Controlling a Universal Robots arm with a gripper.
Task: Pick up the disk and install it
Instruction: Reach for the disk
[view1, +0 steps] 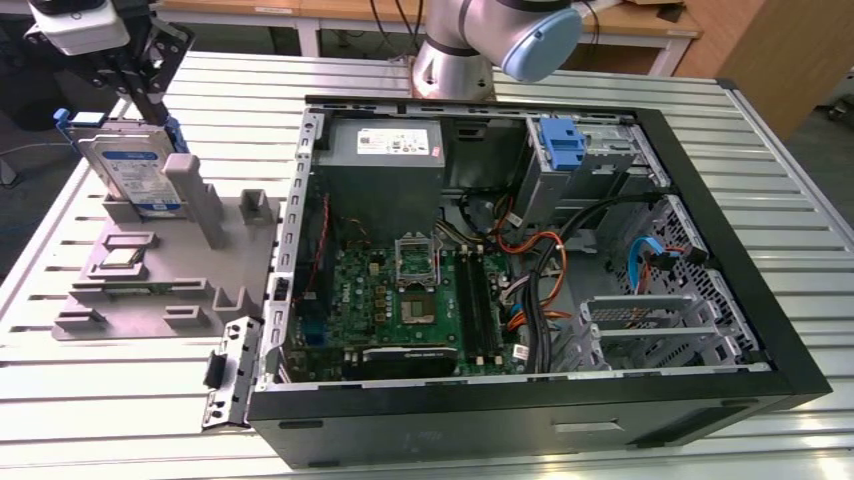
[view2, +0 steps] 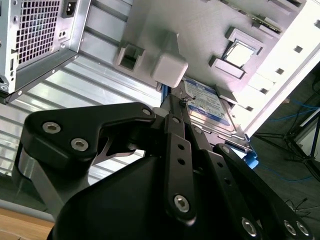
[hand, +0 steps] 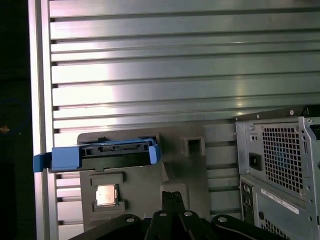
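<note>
Across slatted metal table (view1: 107, 420), open computer case (view1: 534, 425) is biggest thing I see. It holds motherboard (view1: 414, 300) on its floor and bare blue bracket (view1: 563, 145) in drive bay. At exterior view's left, grey fixture tray (view1: 147, 300) sits beside case. Disk (view1: 134, 175) stands upright on edge in tray slot, blue rails on its sides. Small square chip (view1: 120, 252) lies flat in tray recess. Gripper (hand: 172, 195) hangs near disk's upper end, jaws pressed together, gripping nothing.

arm (view1: 454, 60): base upright, reaching to the exterior view's left | gripper (hand: 172, 196): jaws closed together, nothing held
</note>
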